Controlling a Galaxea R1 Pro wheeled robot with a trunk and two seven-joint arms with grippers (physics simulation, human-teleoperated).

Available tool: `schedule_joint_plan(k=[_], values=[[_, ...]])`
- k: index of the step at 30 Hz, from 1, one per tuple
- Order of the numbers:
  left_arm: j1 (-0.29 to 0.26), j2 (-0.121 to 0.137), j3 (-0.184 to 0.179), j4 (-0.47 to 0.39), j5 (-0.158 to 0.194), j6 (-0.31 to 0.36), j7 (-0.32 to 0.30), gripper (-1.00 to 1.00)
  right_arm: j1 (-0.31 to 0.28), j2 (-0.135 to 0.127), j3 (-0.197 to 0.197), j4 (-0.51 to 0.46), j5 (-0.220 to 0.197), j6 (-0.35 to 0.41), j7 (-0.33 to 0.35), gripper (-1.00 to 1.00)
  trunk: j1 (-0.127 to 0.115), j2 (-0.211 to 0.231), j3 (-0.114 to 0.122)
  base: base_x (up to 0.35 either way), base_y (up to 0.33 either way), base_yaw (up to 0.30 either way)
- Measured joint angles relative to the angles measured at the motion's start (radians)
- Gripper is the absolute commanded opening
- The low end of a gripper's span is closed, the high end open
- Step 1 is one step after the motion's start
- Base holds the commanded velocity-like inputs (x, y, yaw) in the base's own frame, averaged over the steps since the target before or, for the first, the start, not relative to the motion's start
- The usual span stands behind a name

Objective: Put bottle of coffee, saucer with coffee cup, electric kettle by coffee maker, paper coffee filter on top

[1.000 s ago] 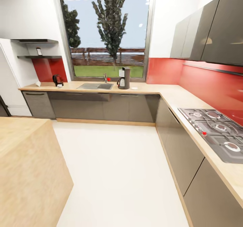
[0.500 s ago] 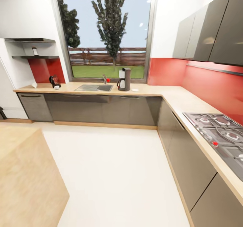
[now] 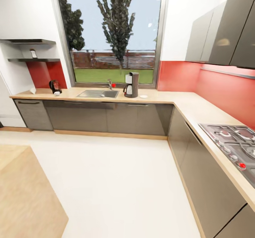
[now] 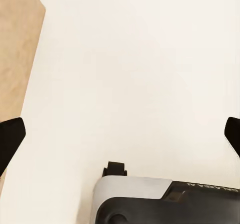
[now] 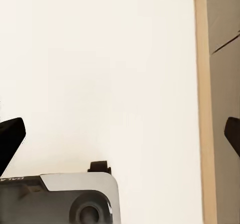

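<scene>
We see the tall black coffee maker [image 3: 131,84] on the beige desk [image 3: 184,101] at 12 o'clock, glass kettle [image 3: 54,86] at 10; both end effectors [image 4: 120,134] [image 5: 120,134] spread wide, empty, over white floor [image 3: 117,181].

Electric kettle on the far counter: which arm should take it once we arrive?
Probably left. The electric kettle stands at the countertop's left end, left of the coffee maker. Both grippers, left and right, hang open and empty over the floor.

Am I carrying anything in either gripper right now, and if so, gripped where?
Nothing is held. The left gripper and right gripper are both open, with bare floor between their fingertips.
</scene>
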Motion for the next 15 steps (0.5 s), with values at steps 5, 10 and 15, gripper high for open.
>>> schedule_joint_plan(k=[5, 10, 15], values=[[0.0, 0.002, 0.0, 0.0, 0.0, 0.0, 0.0, 1.0, 0.0, 0.0, 0.0, 0.0, 0.0, 0.0, 0.0, 1.0, 0.0, 0.0, 0.0, 0.338, 0.0, 0.105], [0.0, 0.004, 0.0, 0.0, 0.0, 0.0, 0.0, 1.0, 0.0, 0.0, 0.0, 0.0, 0.0, 0.0, 0.0, 1.0, 0.0, 0.0, 0.0, 0.338, 0.0, 0.021], [0.0, 0.005, 0.0, 0.0, 0.0, 0.0, 0.0, 1.0, 0.0, 0.0, 0.0, 0.0, 0.0, 0.0, 0.0, 1.0, 0.0, 0.0, 0.0, 0.338, 0.0, 0.003]])
